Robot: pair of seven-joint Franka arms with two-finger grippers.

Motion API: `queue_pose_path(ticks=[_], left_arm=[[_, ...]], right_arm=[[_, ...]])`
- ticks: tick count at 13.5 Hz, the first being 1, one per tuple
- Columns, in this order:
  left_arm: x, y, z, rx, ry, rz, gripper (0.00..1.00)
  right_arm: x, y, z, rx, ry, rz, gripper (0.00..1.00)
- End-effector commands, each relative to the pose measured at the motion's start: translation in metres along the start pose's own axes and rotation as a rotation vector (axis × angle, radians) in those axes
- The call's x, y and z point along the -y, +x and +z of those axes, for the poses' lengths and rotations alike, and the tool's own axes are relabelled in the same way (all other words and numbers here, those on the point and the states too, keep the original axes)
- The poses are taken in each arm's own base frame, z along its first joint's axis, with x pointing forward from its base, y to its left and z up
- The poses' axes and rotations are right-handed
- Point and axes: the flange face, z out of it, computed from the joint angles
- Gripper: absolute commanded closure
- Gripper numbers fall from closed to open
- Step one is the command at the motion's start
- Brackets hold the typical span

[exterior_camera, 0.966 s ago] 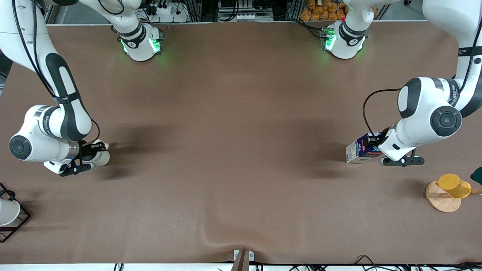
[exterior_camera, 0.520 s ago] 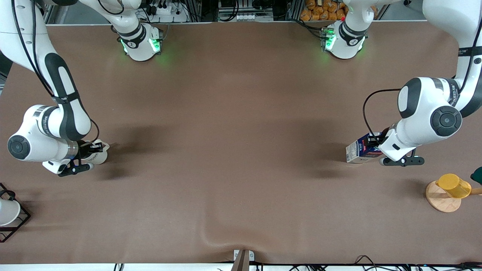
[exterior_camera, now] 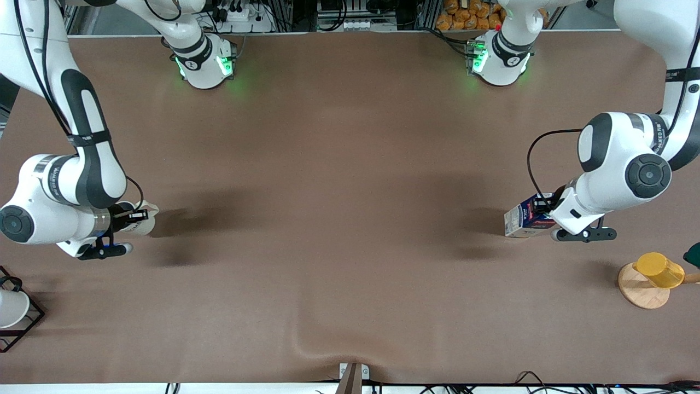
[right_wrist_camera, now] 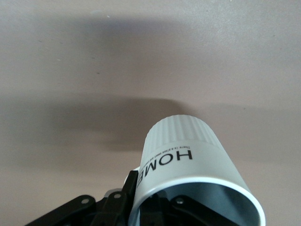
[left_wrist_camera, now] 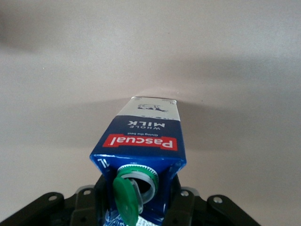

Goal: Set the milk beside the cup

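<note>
- Left gripper (exterior_camera: 541, 210) clamped on Pascual whole-milk carton (exterior_camera: 522, 220), standing on table (exterior_camera: 350, 191) at left arm's end.
- Right gripper (exterior_camera: 131, 219) clamped on HOME mug (exterior_camera: 139, 223) rim, at right arm's end, well apart from carton.
- Step: mug in carry, carton just gripped; next likely needs mug set down, carton brought beside.
- Yellow cup (exterior_camera: 659, 270) on wooden disc (exterior_camera: 640, 287) near carton; white cup (exterior_camera: 11, 307) in wire rack (exterior_camera: 24, 324) near mug.
- No obstruction between.
</note>
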Motion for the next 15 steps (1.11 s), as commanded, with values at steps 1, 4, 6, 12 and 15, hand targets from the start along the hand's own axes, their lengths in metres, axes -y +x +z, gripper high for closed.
queue_pose_path(ticks=[1, 4, 6, 12, 15], left_arm=[[0.000, 0.001, -0.009, -0.023, 0.007, 0.023, 0.50], [-0.002, 0.001, -0.014, -0.029, 0.007, 0.026, 0.50], [-0.003, 0.002, -0.021, -0.038, 0.007, 0.022, 0.50], [-0.011, 0.001, -0.042, -0.058, 0.006, 0.036, 0.50], [-0.010, 0.001, -0.043, -0.059, 0.006, 0.038, 0.50]], right_arm=[[0.017, -0.005, -0.017, 0.014, 0.000, 0.048, 1.00], [0.023, -0.009, -0.020, 0.032, -0.001, 0.090, 1.00], [0.024, -0.008, -0.019, 0.034, 0.001, 0.090, 1.00], [0.022, -0.008, -0.018, 0.034, 0.002, 0.090, 1.00], [0.022, -0.008, -0.018, 0.036, 0.002, 0.093, 1.00]])
